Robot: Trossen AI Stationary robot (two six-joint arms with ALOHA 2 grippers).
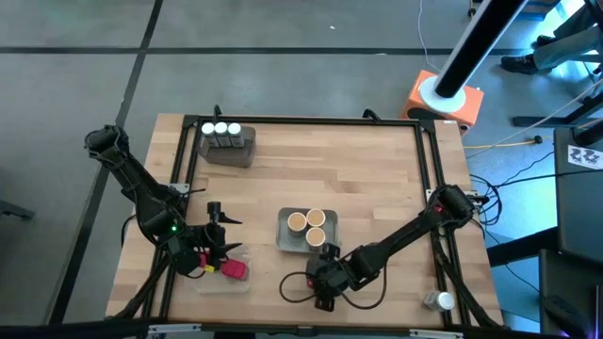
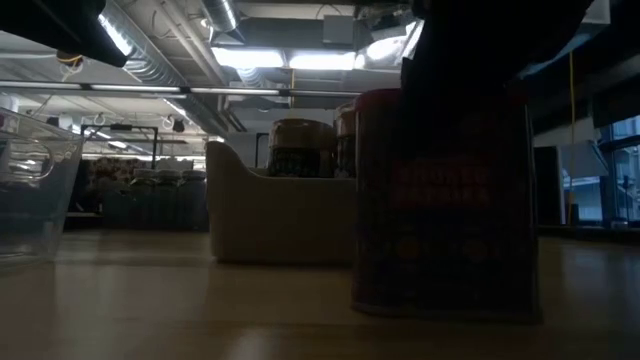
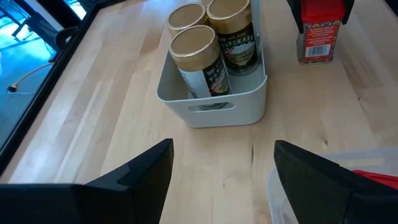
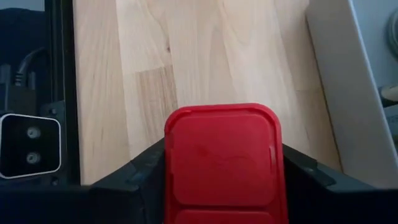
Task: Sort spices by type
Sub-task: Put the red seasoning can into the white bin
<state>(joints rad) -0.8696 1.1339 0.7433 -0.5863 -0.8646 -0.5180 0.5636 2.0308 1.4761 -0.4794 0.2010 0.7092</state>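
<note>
Right wrist view | right gripper (image 4: 221, 168) fingers clamped on red-capped spice box (image 4: 222, 158), one each side

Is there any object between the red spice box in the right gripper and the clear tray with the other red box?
Nothing visible: in the high view only bare table lies between the red spice box in the right gripper and the clear tray.
</note>
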